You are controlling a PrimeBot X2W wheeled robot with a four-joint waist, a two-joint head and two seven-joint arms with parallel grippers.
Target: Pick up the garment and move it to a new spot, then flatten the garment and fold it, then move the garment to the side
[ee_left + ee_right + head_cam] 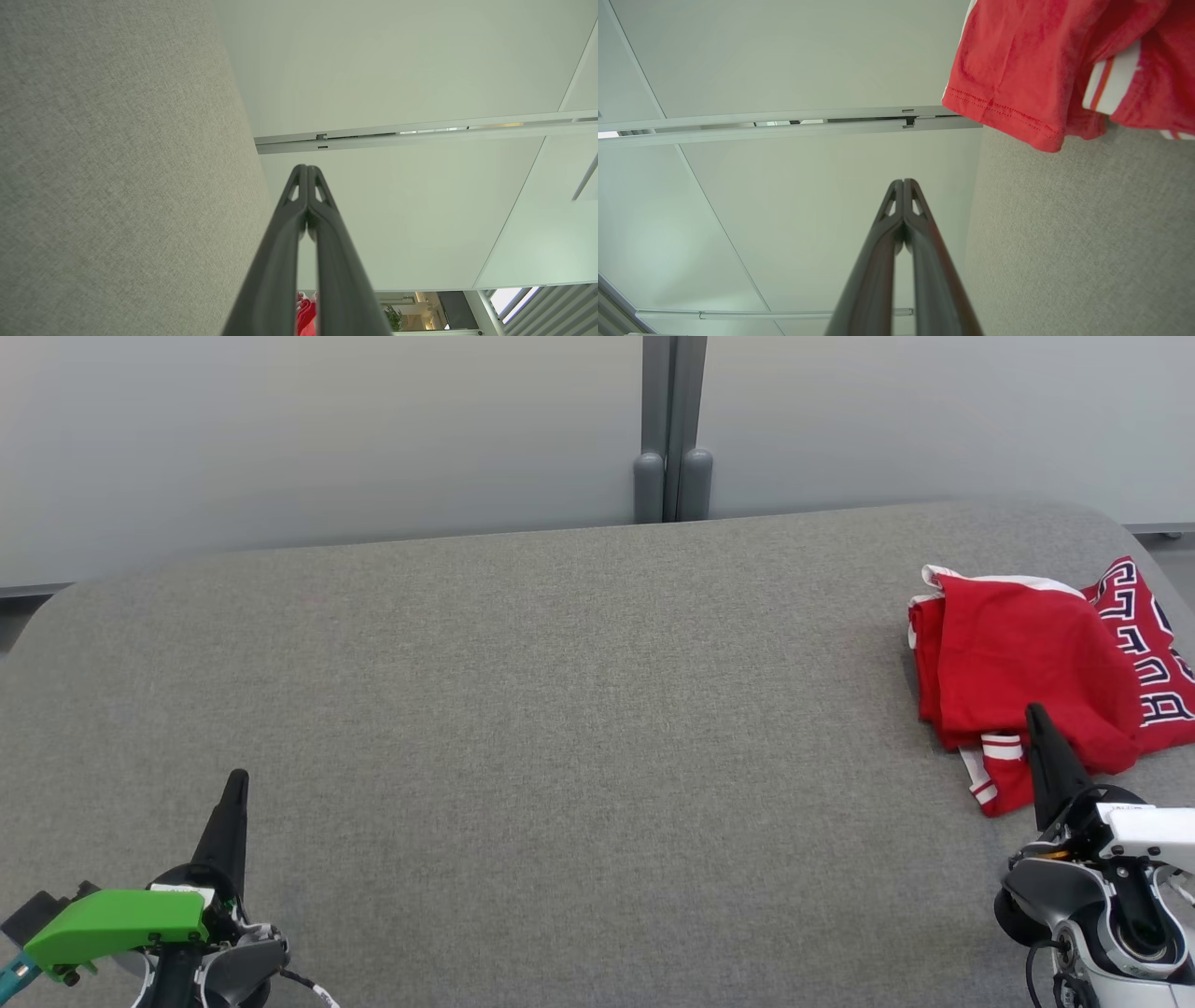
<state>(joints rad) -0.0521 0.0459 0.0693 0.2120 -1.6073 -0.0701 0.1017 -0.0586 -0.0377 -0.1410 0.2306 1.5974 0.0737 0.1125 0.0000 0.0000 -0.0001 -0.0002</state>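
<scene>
Garment (1027,663), a red jersey, lies roughly folded on the grey table (560,709), just beyond the right gripper (1036,719), whose jaws are pressed together and empty. Far off, the left gripper (238,784) is likewise closed. Judging by this, nothing remains.

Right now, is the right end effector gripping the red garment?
No, in the right wrist view the right end effector is shut on nothing, with the red garment lying apart from its fingertips.

red garment (1027,663) cut off by the right edge, lettering partly unreadable
</scene>
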